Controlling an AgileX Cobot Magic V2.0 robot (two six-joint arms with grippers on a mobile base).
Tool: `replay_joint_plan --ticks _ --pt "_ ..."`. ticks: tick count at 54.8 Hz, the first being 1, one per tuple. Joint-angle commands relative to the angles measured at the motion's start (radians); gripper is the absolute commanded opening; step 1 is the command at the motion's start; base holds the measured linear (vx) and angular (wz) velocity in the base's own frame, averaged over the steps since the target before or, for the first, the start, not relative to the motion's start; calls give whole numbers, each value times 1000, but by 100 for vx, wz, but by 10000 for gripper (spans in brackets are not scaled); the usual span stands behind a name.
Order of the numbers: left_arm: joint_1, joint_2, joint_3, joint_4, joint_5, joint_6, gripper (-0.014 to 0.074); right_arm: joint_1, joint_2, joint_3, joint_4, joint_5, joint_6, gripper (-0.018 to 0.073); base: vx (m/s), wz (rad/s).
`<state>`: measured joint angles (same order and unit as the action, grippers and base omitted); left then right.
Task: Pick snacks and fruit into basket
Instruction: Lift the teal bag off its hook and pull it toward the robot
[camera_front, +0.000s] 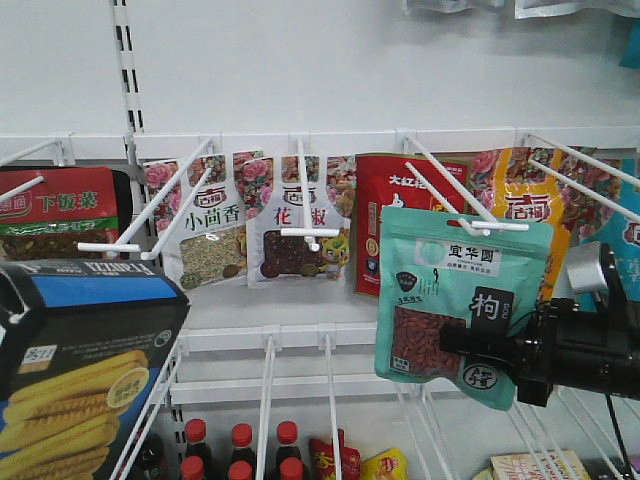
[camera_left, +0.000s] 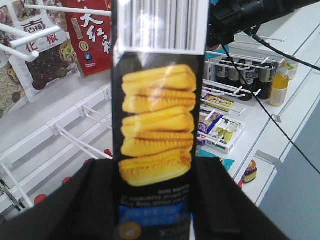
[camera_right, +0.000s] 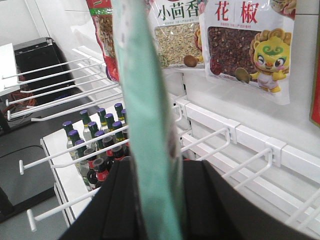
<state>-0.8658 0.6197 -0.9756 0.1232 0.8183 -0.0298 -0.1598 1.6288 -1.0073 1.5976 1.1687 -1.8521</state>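
Note:
The black Franzzi box (camera_left: 157, 120), with its yellow biscuit picture and blue panel, stands between the black fingers of my left gripper (camera_left: 155, 205), which is shut on it. In the front view this box (camera_front: 80, 370) is at the lower left, off the pegs. My right gripper (camera_right: 155, 200) is shut on the teal pouch (camera_right: 145, 100), seen edge-on. From the front, the teal pouch (camera_front: 455, 300) hangs at the tip of a white peg (camera_front: 470, 205), with the right gripper (camera_front: 465, 345) clamped on its lower right side. The basket and the fruit are out of view.
Red, white and yellow pouches (camera_front: 300, 235) hang on the back row. Long white wire pegs (camera_front: 160, 205) stick out toward me at several heights. Dark bottles with red caps (camera_front: 240, 450) stand on the shelf below. More bottles (camera_right: 97, 145) sit under the right arm.

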Motion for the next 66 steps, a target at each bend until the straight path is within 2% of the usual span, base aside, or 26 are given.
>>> replay_joint_plan --ticks 1,11,33,56,66 --pt "3 2 -37 10 -93 -2 -10 -1 -37 -30 52 123 -6 -14 0 0" --pt "3 2 -37 10 -93 -2 -10 -1 -77 -19 -10 123 15 -11 0 0" --pt "3 2 -37 10 -93 -2 -10 -1 -285 186 -33 123 29 -11 0 0" --pt "3 2 -37 10 -93 -2 -10 -1 -535 301 -137 113 265 -8 0 0" --pt "3 2 -37 10 -93 -2 -10 -1 -653 301 -167 -80 482 -8 0 0"
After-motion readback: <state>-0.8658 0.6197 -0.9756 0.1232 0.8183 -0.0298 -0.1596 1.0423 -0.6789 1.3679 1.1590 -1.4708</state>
